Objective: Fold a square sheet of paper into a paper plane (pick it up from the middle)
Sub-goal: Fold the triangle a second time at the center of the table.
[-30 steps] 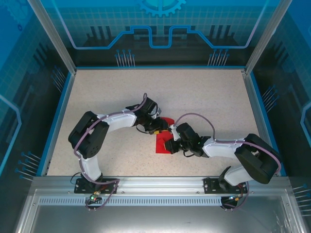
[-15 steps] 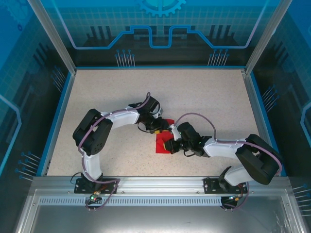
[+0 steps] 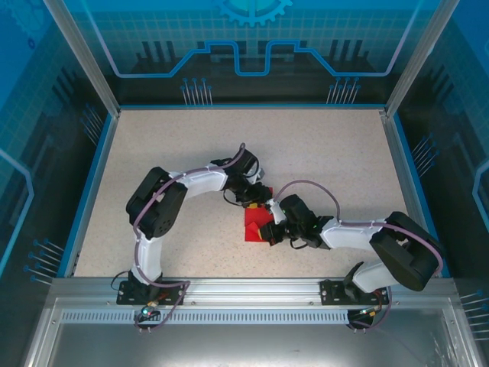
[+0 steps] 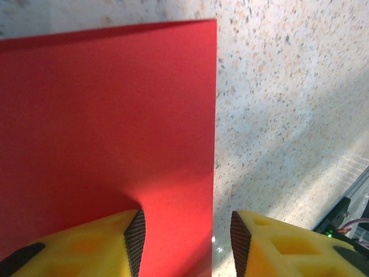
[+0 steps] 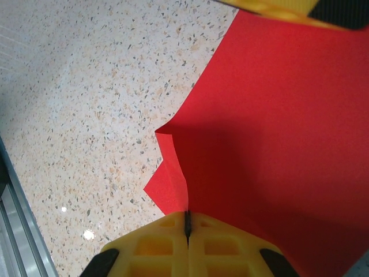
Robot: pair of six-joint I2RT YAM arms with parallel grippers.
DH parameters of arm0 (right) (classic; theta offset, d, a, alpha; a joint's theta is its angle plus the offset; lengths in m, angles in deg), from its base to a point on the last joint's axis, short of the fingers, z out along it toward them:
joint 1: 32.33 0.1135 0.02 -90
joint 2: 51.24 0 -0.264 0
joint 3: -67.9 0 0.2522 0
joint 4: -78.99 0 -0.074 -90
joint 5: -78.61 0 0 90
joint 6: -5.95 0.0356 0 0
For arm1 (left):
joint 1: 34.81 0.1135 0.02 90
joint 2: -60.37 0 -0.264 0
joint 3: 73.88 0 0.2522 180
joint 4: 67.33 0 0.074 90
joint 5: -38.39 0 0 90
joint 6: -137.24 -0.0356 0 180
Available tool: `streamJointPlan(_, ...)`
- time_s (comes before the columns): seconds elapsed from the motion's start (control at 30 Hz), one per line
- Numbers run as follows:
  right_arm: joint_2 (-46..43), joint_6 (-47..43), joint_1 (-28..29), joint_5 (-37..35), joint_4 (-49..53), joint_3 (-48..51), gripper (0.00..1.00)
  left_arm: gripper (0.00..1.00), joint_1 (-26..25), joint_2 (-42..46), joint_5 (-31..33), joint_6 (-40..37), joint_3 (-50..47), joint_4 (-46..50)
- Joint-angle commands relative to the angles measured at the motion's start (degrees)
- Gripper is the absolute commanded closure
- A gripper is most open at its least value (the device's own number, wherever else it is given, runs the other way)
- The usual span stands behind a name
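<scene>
The square sheet of paper (image 3: 250, 227) lies on the speckled table (image 3: 168, 153) near its middle, between the heads of the two arms. Seen from the right wrist, it is not flat. One edge rises into a small peaked fold that runs straight into the seam between the yellow fingers (image 5: 155, 248) of the right gripper (image 5: 187, 231). Those fingers are pressed together on the paper — the right gripper is clamped on the sheet's edge.

The left gripper (image 4: 187, 234) stands with its jaws apart. One finger is over the red sheet and the other over bare table. The sheet's straight edge runs between them — nothing is clamped. A corner of the sheet lies flat on the table ahead of this gripper.
</scene>
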Motion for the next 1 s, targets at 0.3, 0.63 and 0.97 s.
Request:
streamJointPlan(0.3, -1.84, 0.41, 0.24, -2.5, -1.25, 1.65, 0.99, 0.54, -0.55, -4.25, 1.48, -5.19, 2.63, 6.12)
streamJointPlan(0.63, -2.68, 2.44, -0.65, -4.09, 0.93, 2.07, 0.99, 0.54, -0.53, -4.87, 3.3, -6.56, 3.36, 7.57)
streamJointPlan(0.97, -2.98, 3.85, -2.28, -4.99, 1.93, 2.96, 0.99, 0.53, -0.62, -5.72, 2.81, -6.6, 3.58, 7.03)
